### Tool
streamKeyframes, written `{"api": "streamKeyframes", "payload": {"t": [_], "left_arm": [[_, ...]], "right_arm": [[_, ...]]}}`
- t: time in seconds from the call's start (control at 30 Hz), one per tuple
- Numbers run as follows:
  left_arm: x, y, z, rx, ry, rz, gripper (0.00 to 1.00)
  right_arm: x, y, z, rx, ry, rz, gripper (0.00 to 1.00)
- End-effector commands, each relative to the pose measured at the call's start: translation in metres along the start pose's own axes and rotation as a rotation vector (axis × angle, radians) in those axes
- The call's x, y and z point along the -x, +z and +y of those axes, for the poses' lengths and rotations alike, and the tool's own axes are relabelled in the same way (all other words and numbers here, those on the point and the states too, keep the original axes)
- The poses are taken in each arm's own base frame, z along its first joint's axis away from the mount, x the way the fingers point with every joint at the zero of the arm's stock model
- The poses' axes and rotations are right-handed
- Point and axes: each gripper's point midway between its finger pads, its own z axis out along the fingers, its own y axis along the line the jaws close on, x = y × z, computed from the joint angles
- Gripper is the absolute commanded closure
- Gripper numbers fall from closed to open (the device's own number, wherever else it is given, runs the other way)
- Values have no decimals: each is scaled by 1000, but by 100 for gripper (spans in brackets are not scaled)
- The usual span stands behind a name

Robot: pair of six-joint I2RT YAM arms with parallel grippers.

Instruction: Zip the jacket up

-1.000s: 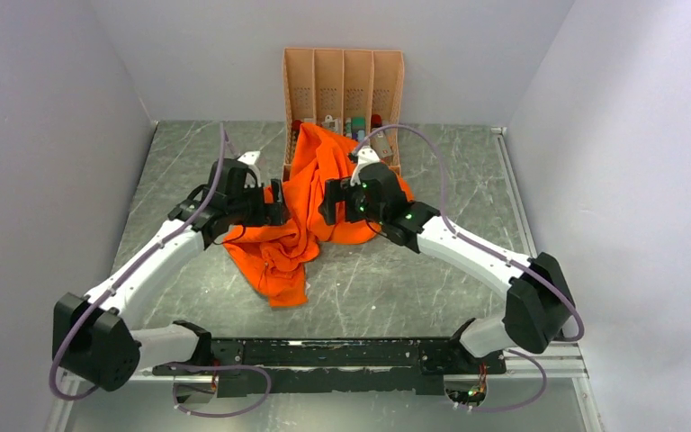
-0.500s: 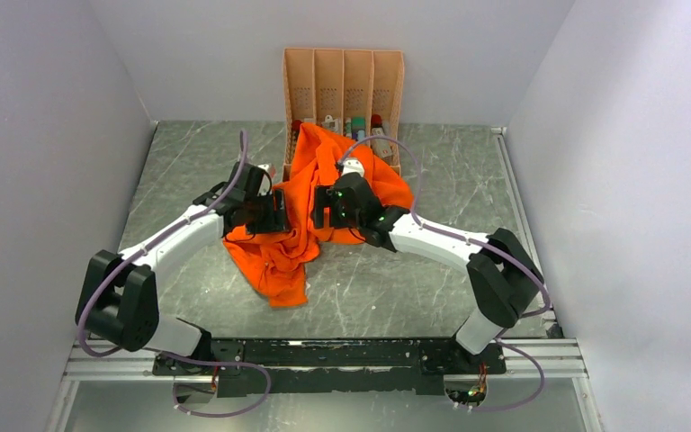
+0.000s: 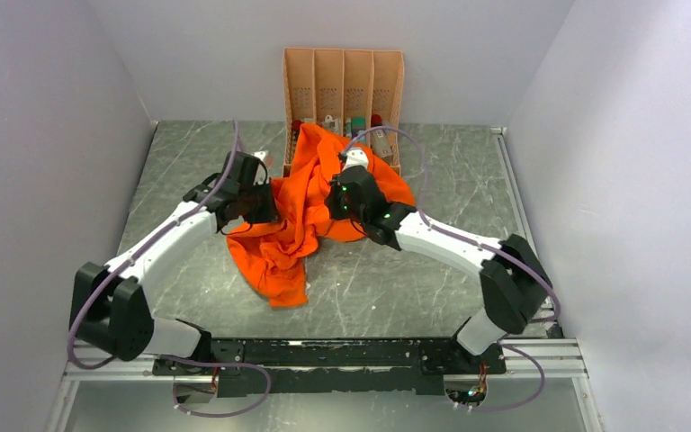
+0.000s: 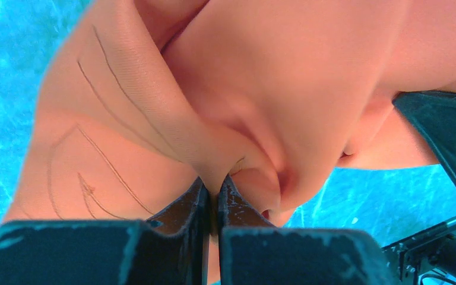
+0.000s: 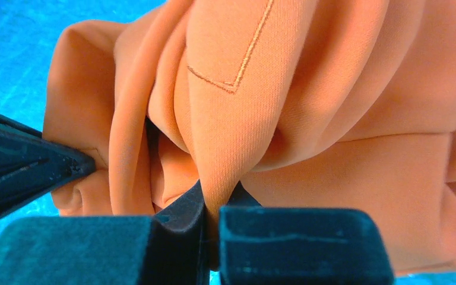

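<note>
The orange jacket [image 3: 299, 209] lies crumpled in a heap mid-table, its far end draped against the wooden rack. My left gripper [image 3: 267, 203] is at the heap's left side, shut on a pinched fold of the jacket [image 4: 225, 107]; its jaws [image 4: 215, 191] clamp the cloth tightly. My right gripper [image 3: 331, 202] is at the heap's right side, shut on another fold of the jacket [image 5: 243, 113]; the cloth runs down between its closed fingers [image 5: 215, 205]. Stitched seam lines show on the fabric in both wrist views. The zipper is not visible.
A wooden rack [image 3: 343, 83] with several slots stands at the back wall, holding small items behind the jacket. Grey walls close in the marbled table [image 3: 414, 288] on left, right and back. The arm bases sit on a rail [image 3: 324, 355] at the near edge.
Both grippers went from open to shut, each pinching a fold of the jacket. Both arms pushed in toward the heap, and the fabric between them has bunched up slightly.
</note>
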Motion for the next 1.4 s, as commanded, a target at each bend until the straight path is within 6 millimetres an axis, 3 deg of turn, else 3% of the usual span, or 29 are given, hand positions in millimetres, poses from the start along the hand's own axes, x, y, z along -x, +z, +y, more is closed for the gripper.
{"api": "streamKeyframes", "payload": {"t": [0.0, 0.2, 0.33, 0.63, 0.8, 0.9, 1.0, 1.2, 1.37], "left_arm": [[51, -57, -27, -76, 67, -183, 92], [92, -133, -51, -151, 146, -394, 92], [110, -188, -74, -251, 237, -541, 92], [129, -333, -115, -459, 352, -912, 92], [136, -375, -119, -489, 308, -1011, 92], [139, -377, -122, -518, 265, -1007, 92], [147, -353, -117, -481, 186, -952, 92], [149, -257, -102, -388, 35, -746, 92], [145, -192, -99, -361, -33, -610, 92]], "right_arm": [[86, -50, 11, 36, 8, -238, 100], [158, -135, 4, 30, 15, -463, 100], [191, -188, 0, 34, 7, -574, 100], [248, -291, 5, 106, -6, -776, 100], [267, -325, 9, 138, 5, -831, 100], [269, -319, 4, 92, 17, -806, 100], [257, -291, -4, 22, 24, -745, 100], [207, -212, -21, -91, 31, -592, 100], [167, -150, -41, -185, 10, -452, 100]]}}
